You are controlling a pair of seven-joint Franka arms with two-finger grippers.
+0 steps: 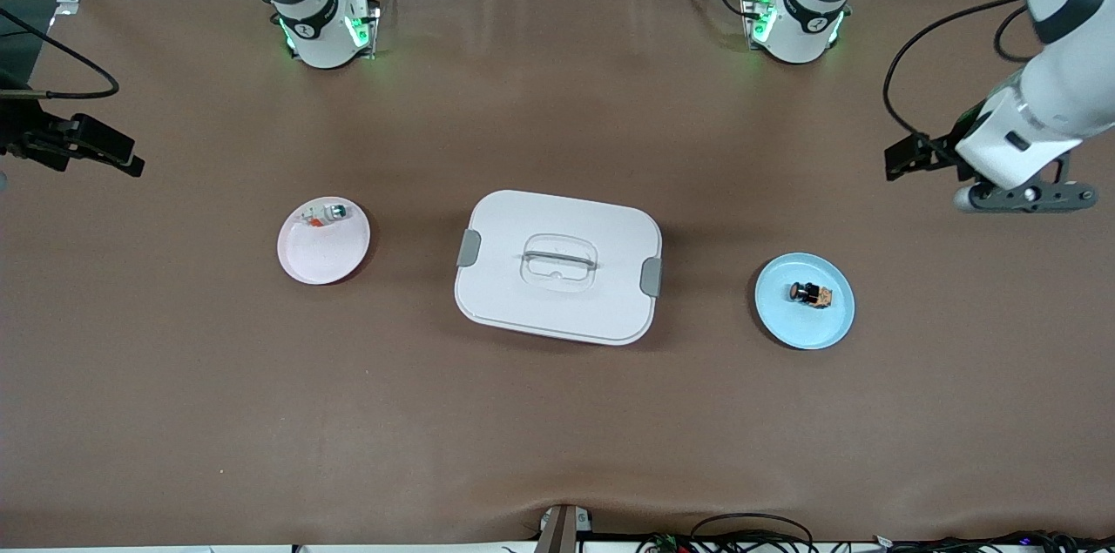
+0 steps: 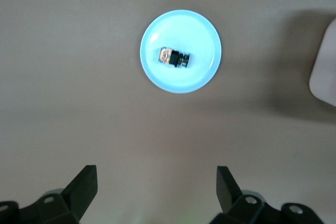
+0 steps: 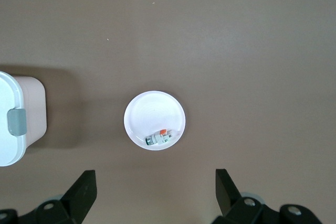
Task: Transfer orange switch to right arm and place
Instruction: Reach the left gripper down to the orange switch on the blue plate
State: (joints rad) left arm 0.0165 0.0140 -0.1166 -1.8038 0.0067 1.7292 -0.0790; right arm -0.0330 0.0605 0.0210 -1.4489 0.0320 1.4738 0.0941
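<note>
Left gripper [image 2: 156, 187] is what I'm looking at first — fingers spread wide apart with nothing between them, hanging up in the air over bare table toward the left arm's end. From its wrist camera I'm looking straight down at the blue plate [image 2: 205, 32], and the orange switch [image 2: 174, 57] is lying on its side in the plate, roughly in the middle. In the front view the switch [image 1: 812, 294] sits there with its dark cap pointing toward the white box [image 1: 557, 266].

Right gripper [image 3: 156, 188] is the same deal — fingers parted, holding nothing, parked up high over the right arm's end of the table, just waiting. Its wrist camera looks down on the white plate [image 3: 152, 108], with a whitish switch with a green tip [image 3: 159, 138] lying near the rim. In the front view that plate [image 1: 323, 257] looks pinkish.

Between the two plates sits the white box, lid on, with a gray latch [image 1: 469, 248] at each short end and a recessed handle in the top. Both plates are well apart from it.
</note>
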